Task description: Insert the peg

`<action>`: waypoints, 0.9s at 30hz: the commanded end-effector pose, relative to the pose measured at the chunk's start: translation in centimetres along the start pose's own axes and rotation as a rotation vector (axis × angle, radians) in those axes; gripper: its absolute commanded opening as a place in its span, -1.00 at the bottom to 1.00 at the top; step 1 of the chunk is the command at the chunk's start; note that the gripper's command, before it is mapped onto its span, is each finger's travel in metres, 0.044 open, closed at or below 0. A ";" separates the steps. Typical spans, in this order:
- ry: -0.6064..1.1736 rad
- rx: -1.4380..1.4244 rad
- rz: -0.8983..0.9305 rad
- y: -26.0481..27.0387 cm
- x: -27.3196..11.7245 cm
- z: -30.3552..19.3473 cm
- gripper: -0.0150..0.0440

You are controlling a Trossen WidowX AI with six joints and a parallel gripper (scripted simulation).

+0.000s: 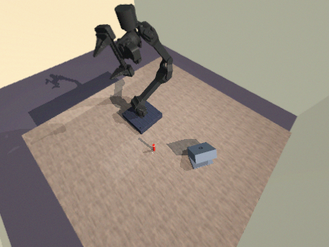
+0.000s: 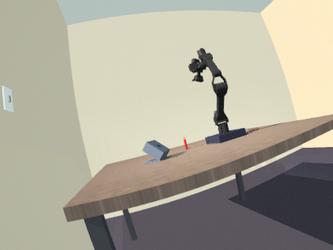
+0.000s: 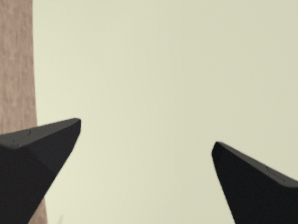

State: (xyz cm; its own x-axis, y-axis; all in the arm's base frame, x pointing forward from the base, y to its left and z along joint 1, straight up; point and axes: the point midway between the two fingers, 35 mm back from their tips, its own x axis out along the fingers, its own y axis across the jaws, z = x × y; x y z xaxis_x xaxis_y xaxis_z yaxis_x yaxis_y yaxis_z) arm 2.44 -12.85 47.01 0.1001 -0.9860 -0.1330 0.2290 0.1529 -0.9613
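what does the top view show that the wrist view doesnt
Only the top view shows the red peg standing upright on the table, the gray sloped panel with its hole to one side of it, and the arm's dark base plate, with the arm raised high and away from both.

Only the wrist view shows the gap between the fingertips up close, with just pale wall behind it.

Both show the pincer wide open and holding nothing, plus some of the wooden table top.
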 end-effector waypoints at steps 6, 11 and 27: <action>-0.020 0.253 0.098 1.0 2.7 -1.0 1.00; -0.024 0.387 0.152 1.7 4.0 -1.2 1.00; -0.002 0.753 0.325 4.4 7.9 -1.1 1.00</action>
State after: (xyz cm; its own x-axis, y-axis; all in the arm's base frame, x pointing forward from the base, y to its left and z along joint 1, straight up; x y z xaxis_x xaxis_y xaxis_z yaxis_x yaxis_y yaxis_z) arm 2.96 -19.10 42.21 0.2620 -0.8993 -0.3503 0.7525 0.4176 -0.5092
